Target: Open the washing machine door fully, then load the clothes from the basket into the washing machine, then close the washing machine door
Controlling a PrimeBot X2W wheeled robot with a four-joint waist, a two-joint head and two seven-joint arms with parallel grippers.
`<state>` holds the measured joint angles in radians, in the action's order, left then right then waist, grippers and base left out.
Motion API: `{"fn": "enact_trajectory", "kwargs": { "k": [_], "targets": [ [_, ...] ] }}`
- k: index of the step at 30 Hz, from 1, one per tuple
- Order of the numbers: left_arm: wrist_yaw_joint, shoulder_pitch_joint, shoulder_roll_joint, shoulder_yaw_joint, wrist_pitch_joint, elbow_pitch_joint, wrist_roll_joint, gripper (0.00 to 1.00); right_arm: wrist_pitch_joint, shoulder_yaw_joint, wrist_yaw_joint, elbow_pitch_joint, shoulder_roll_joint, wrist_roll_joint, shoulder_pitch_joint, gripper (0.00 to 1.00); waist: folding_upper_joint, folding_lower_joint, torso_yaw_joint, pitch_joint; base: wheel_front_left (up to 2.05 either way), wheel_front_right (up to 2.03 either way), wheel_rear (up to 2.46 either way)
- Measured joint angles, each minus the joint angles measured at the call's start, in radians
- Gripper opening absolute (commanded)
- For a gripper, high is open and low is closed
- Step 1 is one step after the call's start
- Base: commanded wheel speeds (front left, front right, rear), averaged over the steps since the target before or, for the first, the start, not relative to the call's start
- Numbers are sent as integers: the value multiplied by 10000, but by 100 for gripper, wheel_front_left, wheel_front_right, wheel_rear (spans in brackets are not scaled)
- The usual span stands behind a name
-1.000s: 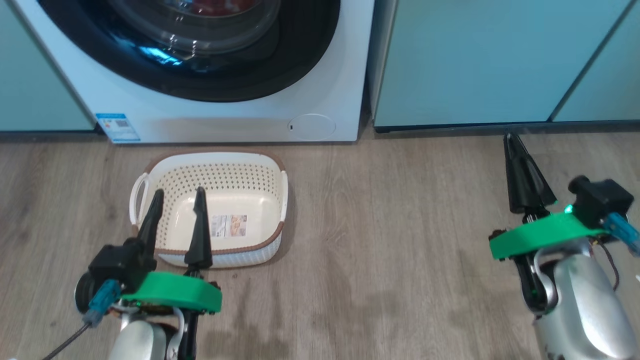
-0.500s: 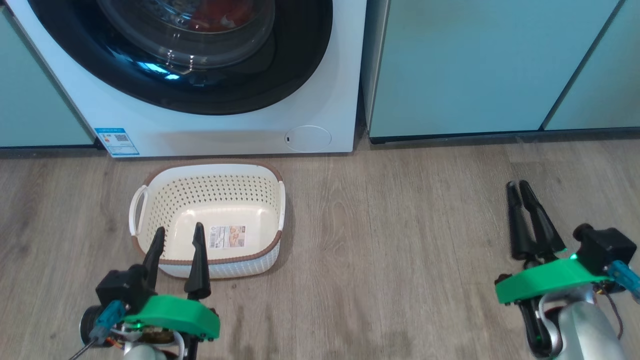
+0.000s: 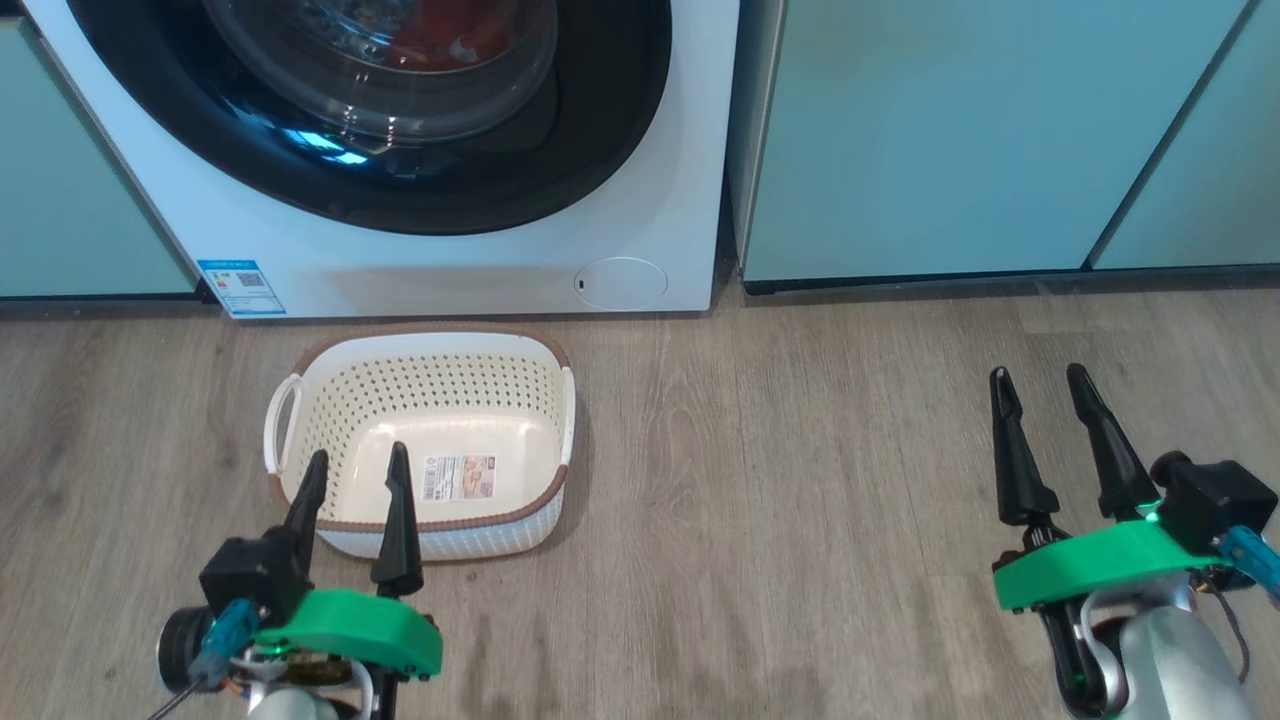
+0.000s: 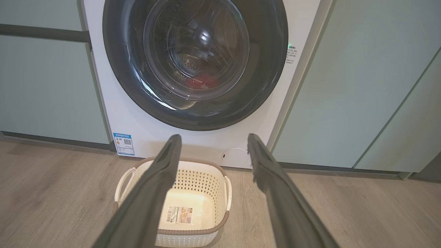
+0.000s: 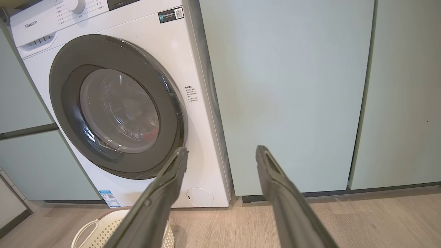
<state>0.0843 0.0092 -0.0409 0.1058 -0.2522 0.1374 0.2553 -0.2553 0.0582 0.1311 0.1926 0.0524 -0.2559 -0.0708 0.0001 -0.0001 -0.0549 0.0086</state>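
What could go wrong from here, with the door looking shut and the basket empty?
The washing machine door looks flush, but a firm latch cannot be confirmed; it might swing open. The open left end effector hovers close to the near rim of the basket, so a low forward move could knock it.

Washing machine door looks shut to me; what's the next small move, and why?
Probably just draw both arms back and stop. The washing machine door looks shut, red clothes show through it, the basket holds only its label, and the left gripper and right gripper stand open, empty.
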Motion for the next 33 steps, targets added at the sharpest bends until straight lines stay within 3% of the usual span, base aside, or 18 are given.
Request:
{"fn": "enact_trajectory", "kwargs": {
  "k": [33],
  "targets": [
    [-27, 164, 0, 111, 0, -259, 35, 100, 0, -100, 0, -138, 0, 265, 1, 100, 0, 0, 40, 5, 0, 0, 0]
  ]
}}
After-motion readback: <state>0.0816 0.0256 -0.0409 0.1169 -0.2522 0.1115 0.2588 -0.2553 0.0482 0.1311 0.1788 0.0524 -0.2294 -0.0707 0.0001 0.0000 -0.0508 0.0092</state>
